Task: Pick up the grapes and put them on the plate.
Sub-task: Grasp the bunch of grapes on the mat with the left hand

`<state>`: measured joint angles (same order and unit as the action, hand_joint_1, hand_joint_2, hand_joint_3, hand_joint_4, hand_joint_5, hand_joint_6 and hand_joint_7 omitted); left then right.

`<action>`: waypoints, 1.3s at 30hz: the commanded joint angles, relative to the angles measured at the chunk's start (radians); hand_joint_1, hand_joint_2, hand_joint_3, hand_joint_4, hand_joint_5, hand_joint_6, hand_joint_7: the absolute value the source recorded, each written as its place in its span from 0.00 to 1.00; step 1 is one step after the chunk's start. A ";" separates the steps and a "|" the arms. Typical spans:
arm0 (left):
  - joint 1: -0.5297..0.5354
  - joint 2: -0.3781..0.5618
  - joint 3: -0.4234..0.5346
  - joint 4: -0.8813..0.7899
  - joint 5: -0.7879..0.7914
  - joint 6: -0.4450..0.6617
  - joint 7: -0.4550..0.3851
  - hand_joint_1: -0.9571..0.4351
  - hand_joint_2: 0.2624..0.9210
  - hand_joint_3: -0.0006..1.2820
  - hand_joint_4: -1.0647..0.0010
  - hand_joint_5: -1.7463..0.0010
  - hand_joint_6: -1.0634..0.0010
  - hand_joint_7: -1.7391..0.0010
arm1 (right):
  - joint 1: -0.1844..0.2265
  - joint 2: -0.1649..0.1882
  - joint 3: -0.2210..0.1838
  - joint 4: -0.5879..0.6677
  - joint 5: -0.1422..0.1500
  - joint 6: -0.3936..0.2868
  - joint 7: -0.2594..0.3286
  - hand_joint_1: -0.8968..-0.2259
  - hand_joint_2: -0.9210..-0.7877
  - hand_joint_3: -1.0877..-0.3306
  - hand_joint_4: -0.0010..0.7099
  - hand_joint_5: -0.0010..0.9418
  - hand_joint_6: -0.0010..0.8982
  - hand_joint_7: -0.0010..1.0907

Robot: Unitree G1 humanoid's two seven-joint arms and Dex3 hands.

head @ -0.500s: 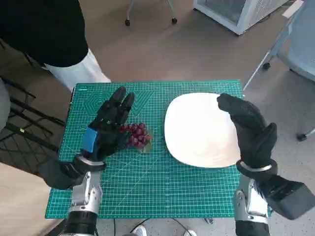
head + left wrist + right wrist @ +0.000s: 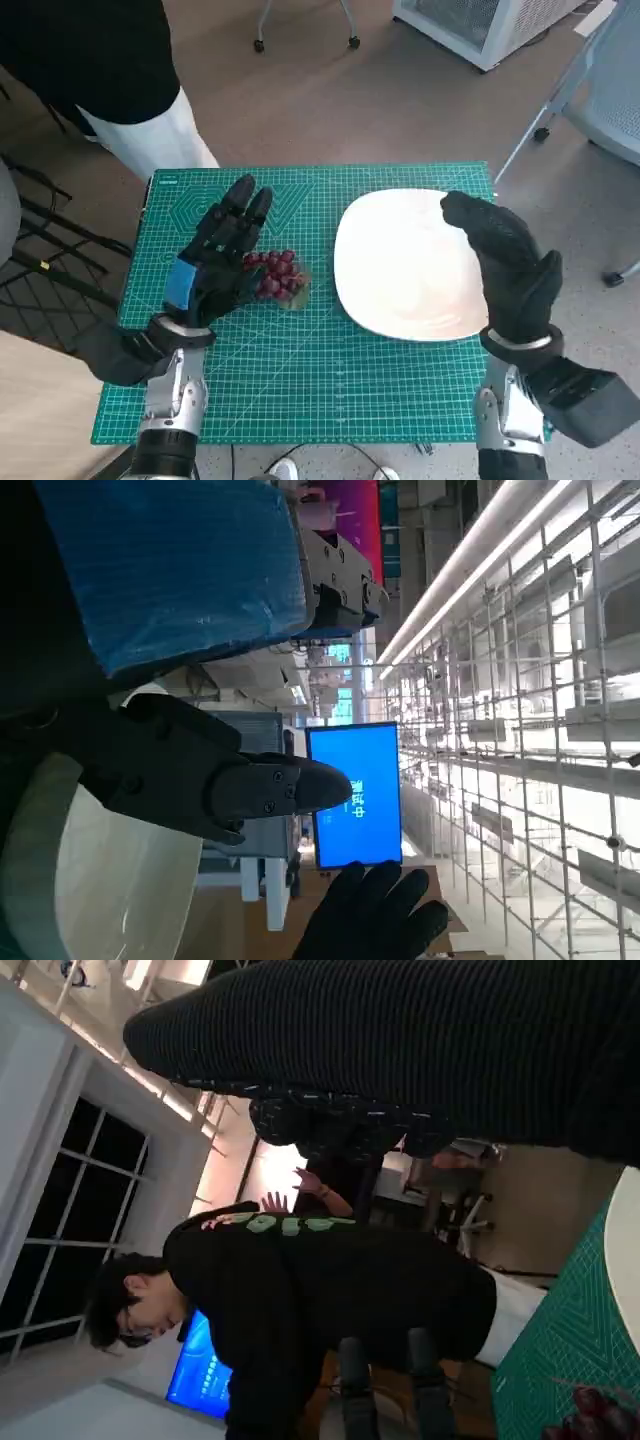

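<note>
Looking at it, basically nothing's done yet: the grapes sit on the green mat, at about 9 o'clock from the white plate, which has nothing on it. Left hand hovers right beside the bunch, fingers spread, holding nothing. Right hand hangs over the plate's 3 o'clock edge, loosely spread, nothing in it either. Grab and carry both left, I'd say.

Two pale metallic forearms are seen, ended by a black left hand backed with blue tape and a black knitted-glove right hand.
</note>
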<state>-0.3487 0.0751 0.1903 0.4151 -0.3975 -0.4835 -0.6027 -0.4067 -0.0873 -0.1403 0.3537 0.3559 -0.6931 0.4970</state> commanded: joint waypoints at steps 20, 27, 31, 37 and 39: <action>0.034 0.003 -0.005 -0.049 -0.005 0.004 0.003 0.28 1.00 0.27 0.84 1.00 0.70 1.00 | 0.023 0.003 0.000 0.020 -0.001 -0.016 0.005 0.33 0.00 0.49 0.41 0.00 0.13 0.24; 0.046 0.003 -0.009 -0.072 -0.002 0.006 0.008 0.28 1.00 0.26 0.84 1.00 0.70 1.00 | 0.026 0.004 0.005 0.016 -0.003 -0.017 0.006 0.33 0.00 0.49 0.41 0.00 0.13 0.24; 0.053 0.005 -0.012 -0.083 0.001 0.004 0.010 0.27 1.00 0.26 0.84 1.00 0.70 1.00 | 0.028 0.002 0.006 0.017 -0.003 -0.018 0.008 0.33 0.00 0.49 0.41 0.00 0.13 0.24; 0.062 0.015 -0.015 -0.100 0.007 0.003 0.013 0.28 1.00 0.26 0.84 1.00 0.70 1.00 | 0.031 -0.003 0.005 0.011 0.000 -0.012 0.009 0.33 0.00 0.49 0.41 0.00 0.13 0.24; 0.065 0.024 -0.019 -0.109 0.027 -0.004 0.022 0.28 1.00 0.25 0.84 1.00 0.70 1.00 | 0.032 -0.004 0.005 0.010 -0.001 -0.010 0.009 0.34 0.00 0.49 0.41 0.00 0.13 0.24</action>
<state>-0.2963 0.0798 0.1758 0.3327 -0.3922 -0.4809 -0.5886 -0.4027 -0.0877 -0.1356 0.3602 0.3526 -0.7142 0.4981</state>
